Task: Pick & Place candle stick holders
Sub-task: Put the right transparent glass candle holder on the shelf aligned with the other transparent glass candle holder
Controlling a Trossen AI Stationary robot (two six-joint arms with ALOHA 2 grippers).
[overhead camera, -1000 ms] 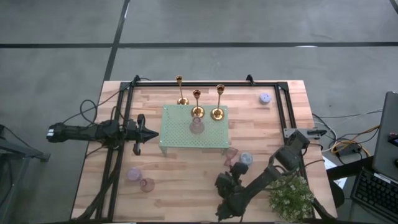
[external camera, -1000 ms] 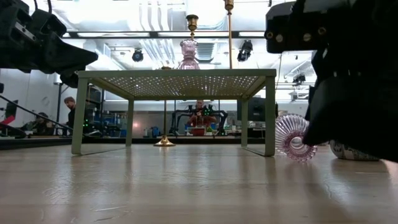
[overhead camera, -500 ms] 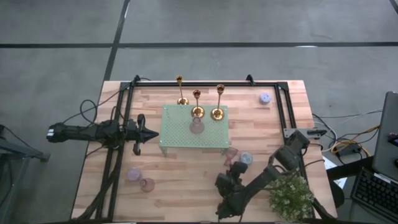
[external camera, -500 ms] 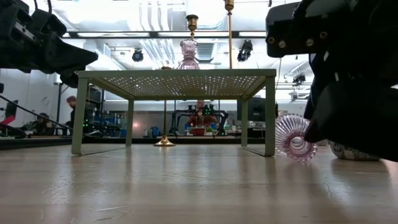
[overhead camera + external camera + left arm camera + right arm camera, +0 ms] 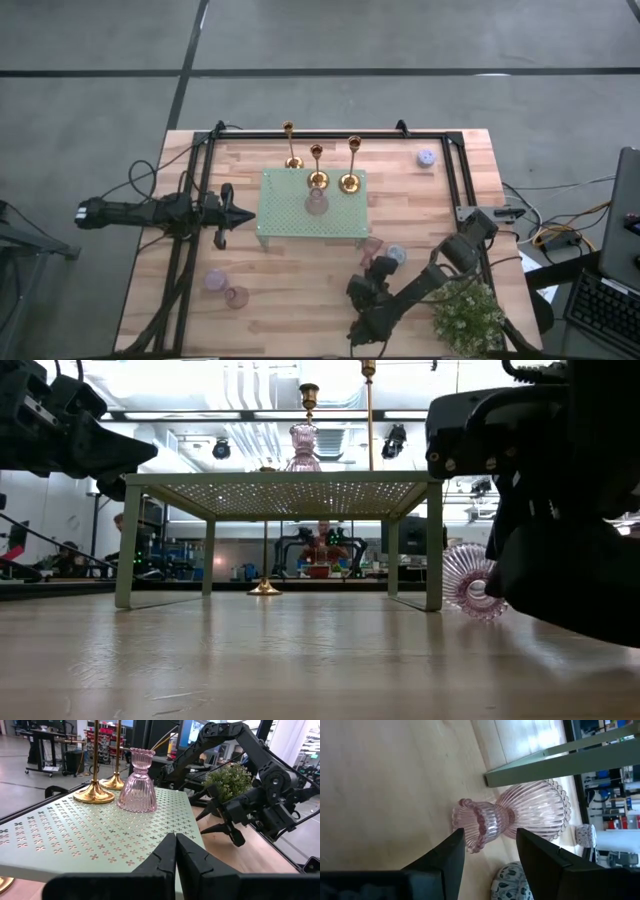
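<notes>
From above, the three gold candlesticks stand toward the table's (image 5: pixel 300 290) far edge: two (image 5: pixel 317 166) (image 5: pixel 351 165) on the far edge of the green perforated stand (image 5: pixel 290 222), the third (image 5: pixel 290 146) on the wood just past the stand's far left corner. A pink glass holder (image 5: pixel 316 202) stands upright on the stand just in front of them. The left gripper (image 5: pixel 236 214) waits off the stand's left edge; only its wrist view shows the fingers (image 5: pixel 165 855) pressed together, along with the stand's cross-shaped holes, two gold bases (image 5: pixel 94 796) (image 5: pixel 112 782) and the pink holder (image 5: pixel 137 782) near them. The right gripper (image 5: pixel 374 277) sits near the stand's near right corner; its wrist view alone shows the fingers (image 5: pixel 451 851) apart, and a ribbed pink glass holder (image 5: pixel 520 818) lying on its side on the wood beyond the tips, not between them, beside a stand leg (image 5: pixel 560 757) and a blue-patterned piece (image 5: pixel 510 882). The low view looks under the stand (image 5: pixel 285 482), where the far candlestick's base (image 5: pixel 265 588) rests on the wood, stems (image 5: pixel 309 400) (image 5: pixel 369 410) rise above the top, and the tipped pink holder (image 5: pixel 468 582) lies past the right leg. From above, small lavender pieces (image 5: pixel 216 279) (image 5: pixel 427 157) sit near the near left and far right corners, and a plant (image 5: pixel 465 313) at the near right. No writing can be read.
</notes>
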